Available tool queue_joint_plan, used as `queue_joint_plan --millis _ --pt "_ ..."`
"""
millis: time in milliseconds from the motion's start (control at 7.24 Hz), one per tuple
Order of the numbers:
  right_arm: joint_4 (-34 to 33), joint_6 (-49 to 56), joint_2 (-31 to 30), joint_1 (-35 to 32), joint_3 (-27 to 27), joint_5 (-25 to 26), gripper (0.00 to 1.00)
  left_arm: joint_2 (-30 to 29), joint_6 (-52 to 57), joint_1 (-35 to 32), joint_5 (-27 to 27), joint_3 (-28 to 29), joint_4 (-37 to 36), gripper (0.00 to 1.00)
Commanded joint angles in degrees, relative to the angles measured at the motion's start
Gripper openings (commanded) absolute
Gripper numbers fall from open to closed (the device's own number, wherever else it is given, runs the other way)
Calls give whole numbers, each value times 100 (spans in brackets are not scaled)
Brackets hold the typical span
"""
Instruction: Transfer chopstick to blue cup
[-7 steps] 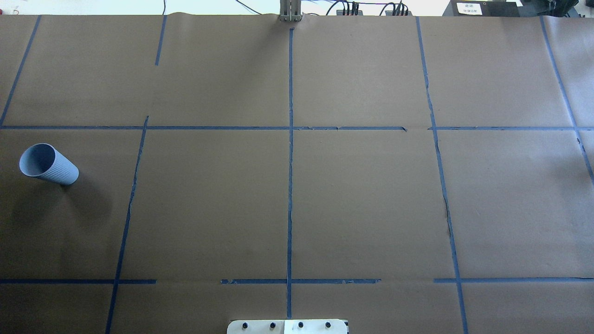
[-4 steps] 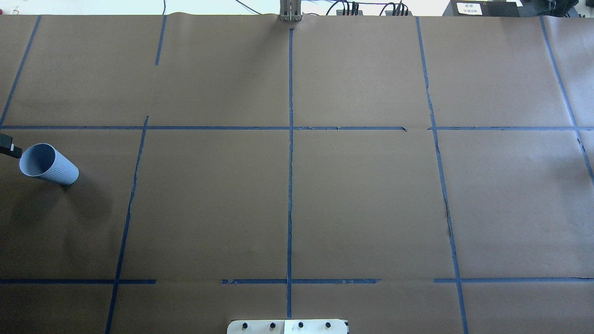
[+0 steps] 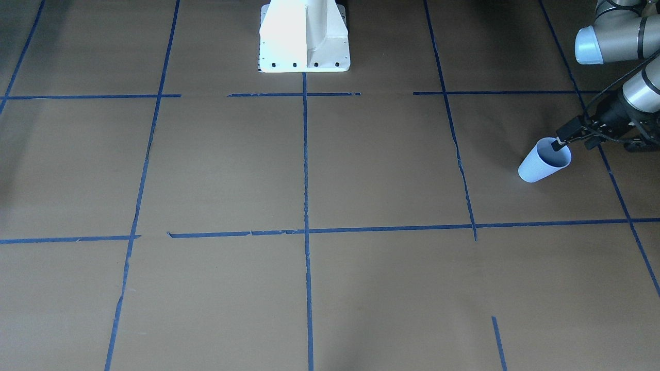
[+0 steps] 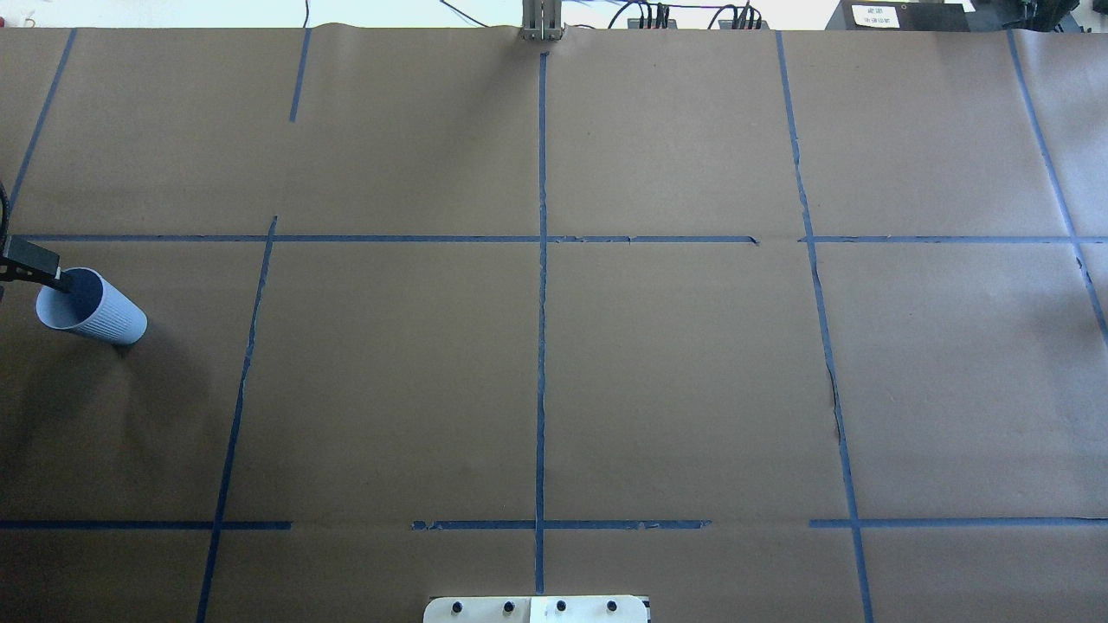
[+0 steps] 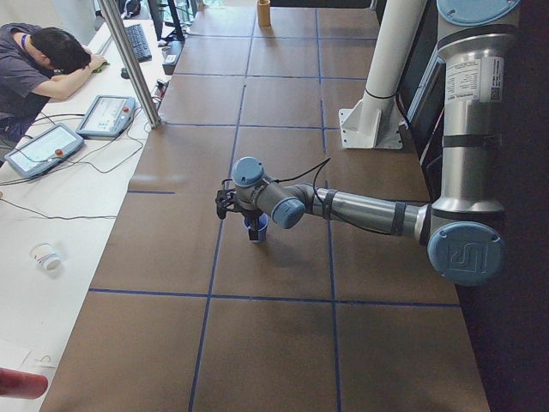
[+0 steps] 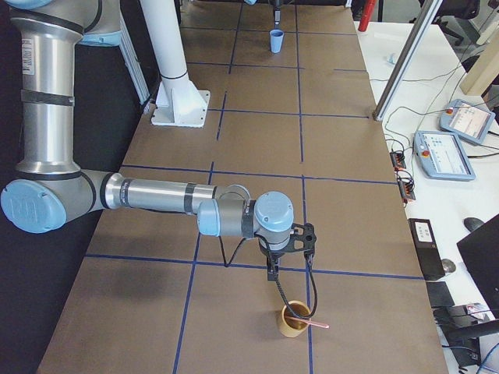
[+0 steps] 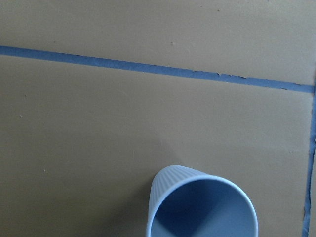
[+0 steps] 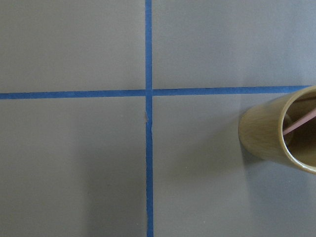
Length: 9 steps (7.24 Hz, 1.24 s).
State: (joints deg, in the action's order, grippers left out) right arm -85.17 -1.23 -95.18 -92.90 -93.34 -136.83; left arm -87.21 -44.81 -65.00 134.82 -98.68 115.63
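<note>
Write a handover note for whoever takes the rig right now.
Left end effector: tip at the blue cup's rim; open.
Right end effector: over the table beside the tan cup; open.
Chopstick: in the tan cup, leaning over its rim. Blue cup looks empty.
Done: nothing transferred.
Left: grasp chopstick, carry it to the blue cup, drop it in.

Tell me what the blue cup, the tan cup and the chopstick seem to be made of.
Blue cup: likely thin moulded plastic with a matte finish, given the fine vertical ribs on its wall and its thin, even rim.
Tan cup: paper or plastic, unclear; the wall is smooth with a soft sheen.
Chopstick: pink, thin and straight; perhaps plastic or painted wood, too small to tell.
</note>
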Motion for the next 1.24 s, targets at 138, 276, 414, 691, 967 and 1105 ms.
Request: queue_joint_plan --millis 138,276,414,691,967,1105 --pt "0 0 0 0 0 -10 100 -50 16 83 1 216 4 99" --pt "0 0 0 0 0 -10 100 -50 7 153 -8 252 4 99" --pt "0 0 0 0 0 -10 100 -42 16 198 -8 270 4 100" --pt "0 0 -9 -18 0 -28 100 -42 7 294 -130 287 4 100" --pt "0 0 -18 -18 -9 -19 100 -50 25 330 -254 418 39 91" --pt "0 0 -18 -35 -44 -28 100 -50 -10 321 -254 419 117 73"
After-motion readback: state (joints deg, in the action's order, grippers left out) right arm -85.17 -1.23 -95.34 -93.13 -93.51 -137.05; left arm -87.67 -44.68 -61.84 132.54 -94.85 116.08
